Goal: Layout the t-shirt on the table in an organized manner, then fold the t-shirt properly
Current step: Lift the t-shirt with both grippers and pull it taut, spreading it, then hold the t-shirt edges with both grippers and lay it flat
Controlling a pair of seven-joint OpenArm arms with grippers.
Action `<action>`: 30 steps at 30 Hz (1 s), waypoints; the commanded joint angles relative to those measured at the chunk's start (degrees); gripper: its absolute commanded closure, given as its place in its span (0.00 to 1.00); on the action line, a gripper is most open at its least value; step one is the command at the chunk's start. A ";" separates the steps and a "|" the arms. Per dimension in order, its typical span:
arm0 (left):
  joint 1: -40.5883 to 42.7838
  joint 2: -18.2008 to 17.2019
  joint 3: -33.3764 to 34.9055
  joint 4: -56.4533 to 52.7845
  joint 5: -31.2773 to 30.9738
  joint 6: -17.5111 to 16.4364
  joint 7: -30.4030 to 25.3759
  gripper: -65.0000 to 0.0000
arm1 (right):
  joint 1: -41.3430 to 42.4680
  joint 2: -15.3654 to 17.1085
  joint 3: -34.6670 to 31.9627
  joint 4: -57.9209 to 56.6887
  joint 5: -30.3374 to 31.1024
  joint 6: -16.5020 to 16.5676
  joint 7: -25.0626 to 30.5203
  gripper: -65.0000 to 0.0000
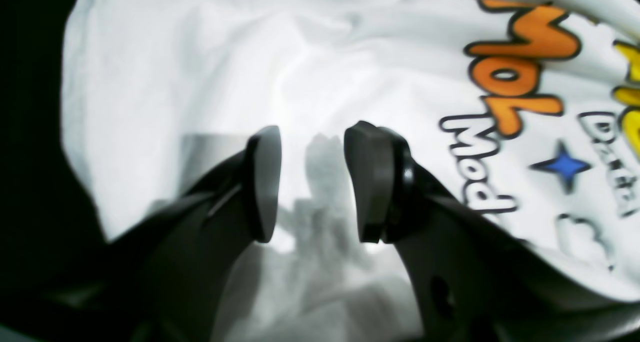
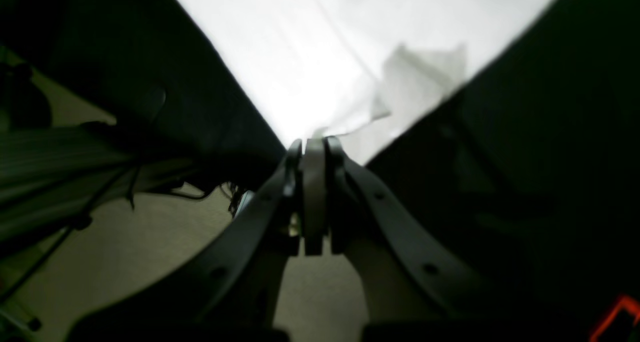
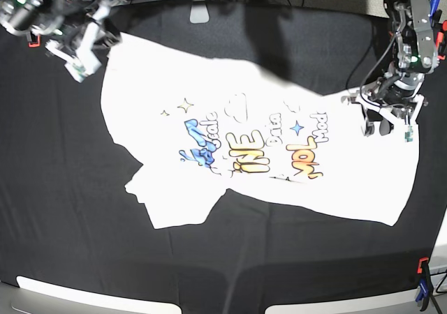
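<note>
One jaws parted, other pinching t-shirt (image 3: 237, 146)

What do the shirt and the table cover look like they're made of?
The t-shirt looks like soft matte knit cloth: it creases, drapes and carries a flat printed graphic. The table cover seems to be thin matte black fabric, judging by its faint wrinkles.

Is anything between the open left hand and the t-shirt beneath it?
Nothing visible. The left hand hangs open directly over plain white cloth of the t-shirt, with only its own shadow between the fingers. It is not touching the cloth.
</note>
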 commanded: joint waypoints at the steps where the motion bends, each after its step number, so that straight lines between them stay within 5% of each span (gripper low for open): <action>1: -0.11 -0.52 -0.26 1.09 -0.39 -0.83 -0.79 0.67 | -1.22 1.03 1.51 1.20 1.68 0.28 0.22 1.00; 7: 2.62 -1.64 -0.26 1.11 2.34 -2.27 -1.51 0.67 | -3.21 1.46 6.86 1.20 6.56 0.28 0.24 1.00; 16: 7.89 -10.29 -5.88 1.11 2.32 -3.98 -1.44 0.67 | -3.04 1.44 7.26 1.22 8.44 0.28 2.19 1.00; 24: 13.29 -11.41 -17.75 1.11 -0.72 -18.97 -1.36 0.67 | -2.89 1.42 7.26 1.20 8.46 0.28 3.63 1.00; 30: 15.58 -12.09 -17.86 -0.17 -0.76 -19.12 -1.53 0.61 | -2.89 1.44 7.26 1.20 8.46 0.28 3.63 1.00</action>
